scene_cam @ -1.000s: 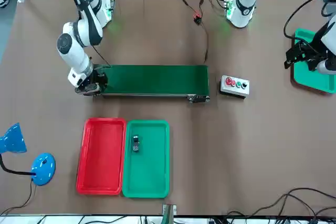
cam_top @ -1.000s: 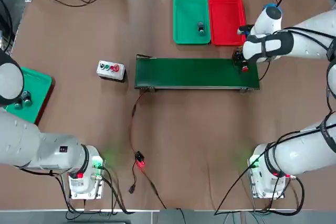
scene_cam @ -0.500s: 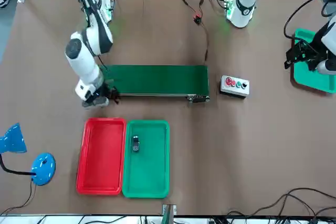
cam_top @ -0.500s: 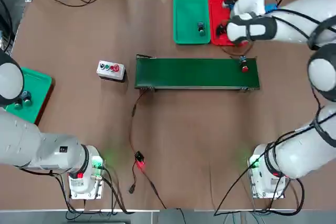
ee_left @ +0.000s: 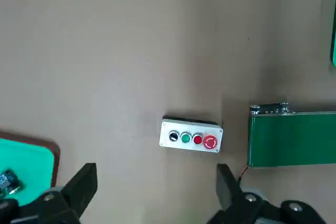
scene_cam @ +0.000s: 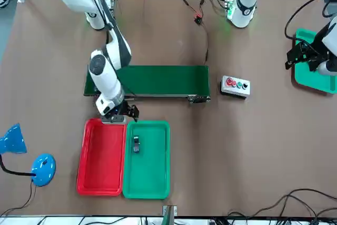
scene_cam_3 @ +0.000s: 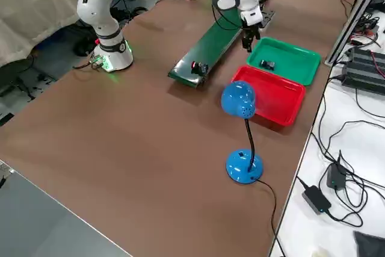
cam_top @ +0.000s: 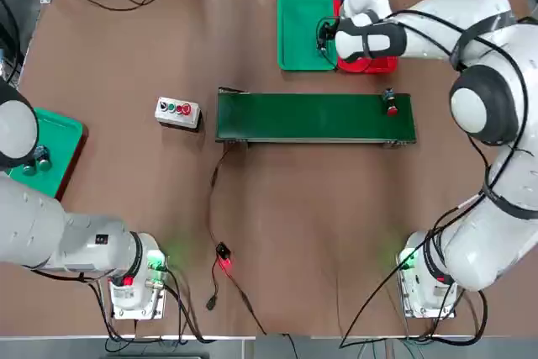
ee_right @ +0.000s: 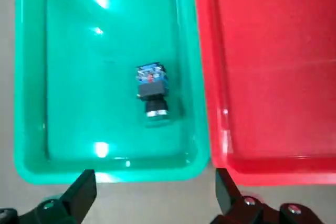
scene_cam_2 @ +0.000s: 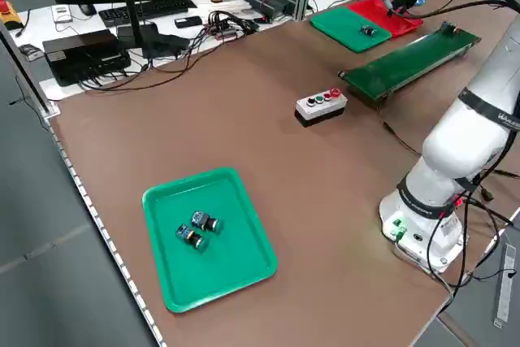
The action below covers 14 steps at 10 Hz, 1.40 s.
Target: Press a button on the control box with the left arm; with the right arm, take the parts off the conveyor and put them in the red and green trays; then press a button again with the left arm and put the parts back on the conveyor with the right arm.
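1. Red-capped part (cam_top: 391,103) lay near the right end of the conveyor (cam_top: 311,118) in the top view, its round red cap toward the bottom of the frame and its darker body above.
2. The green-capped part (ee_right: 153,90) lay in the green tray (ee_right: 79,98), upper middle of the right wrist view: blue-and-silver body, dark block, black collar, pale ring, greenish cap.
3. On the control box (ee_left: 191,136), just right of centre in the left wrist view, black, green, red and larger red buttons stood in a row; the largest bore pale marks, too small to read.
4. The right gripper (ee_right: 156,174) was wide open and held nothing. In the front view it hovered centre-left, near the adjoining tops of the red tray (scene_cam: 101,156) and green tray; the red-capped part was well apart from it.
5. The left gripper (ee_left: 157,169) was also wide and holding nothing, at the front view's upper right, well apart from both parts.
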### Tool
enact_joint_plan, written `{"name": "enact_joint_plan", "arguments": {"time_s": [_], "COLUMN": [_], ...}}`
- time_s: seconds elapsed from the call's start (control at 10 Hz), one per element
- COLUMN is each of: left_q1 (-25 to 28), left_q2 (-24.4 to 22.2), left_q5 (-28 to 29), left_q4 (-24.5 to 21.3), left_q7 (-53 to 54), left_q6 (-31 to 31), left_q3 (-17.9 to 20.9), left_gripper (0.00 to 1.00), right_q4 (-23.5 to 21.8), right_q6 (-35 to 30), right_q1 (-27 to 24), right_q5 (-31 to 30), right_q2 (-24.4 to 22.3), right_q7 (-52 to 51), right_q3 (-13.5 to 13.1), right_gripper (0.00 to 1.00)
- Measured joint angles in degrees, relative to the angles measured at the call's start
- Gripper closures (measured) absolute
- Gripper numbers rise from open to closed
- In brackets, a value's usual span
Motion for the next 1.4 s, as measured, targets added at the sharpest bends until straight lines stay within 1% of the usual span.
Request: {"name": "enact_joint_plan", "arguments": {"time_s": [0.3, 0.5, 0.7, 0.9, 1.0, 1.1, 1.4], "left_q1": [0.0, 0.0, 0.0, 0.0, 0.0, 0.0, 0.0], "left_q2": [0.0, 0.0, 0.0, 0.0, 0.0, 0.0, 0.0], "left_q5": [0.0, 0.0, 0.0, 0.0, 0.0, 0.0, 0.0], "left_q4": [0.0, 0.0, 0.0, 0.0, 0.0, 0.0, 0.0], "left_q7": [0.0, 0.0, 0.0, 0.0, 0.0, 0.0, 0.0], "left_q6": [0.0, 0.0, 0.0, 0.0, 0.0, 0.0, 0.0], "left_q3": [0.0, 0.0, 0.0, 0.0, 0.0, 0.0, 0.0], "left_gripper": [0.0, 0.0, 0.0, 0.0, 0.0, 0.0, 0.0], "right_q4": [7.9, 12.0, 15.4, 16.6, 16.7, 16.8, 18.1], "right_q6": [0.4, 0.6, 0.5, 1.5, 3.7, 5.4, 6.0], "right_q1": [0.5, 0.5, 0.5, 0.5, 0.4, 0.4, 0.4], "right_q5": [-0.1, -0.8, -3.4, -6.5, -7.2, -7.3, -7.6], "right_q2": [7.1, 10.5, 13.6, 16.0, 17.1, 18.1, 19.5], "right_q7": [1.2, 1.2, 1.2, 1.4, 1.4, 1.3, 1.3], "right_q3": [-0.1, -0.1, -0.2, -0.6, -0.8, -0.9, -1.0], "right_gripper": [0.0, 0.0, 0.0, 0.0, 0.0, 0.0, 0.0]}}
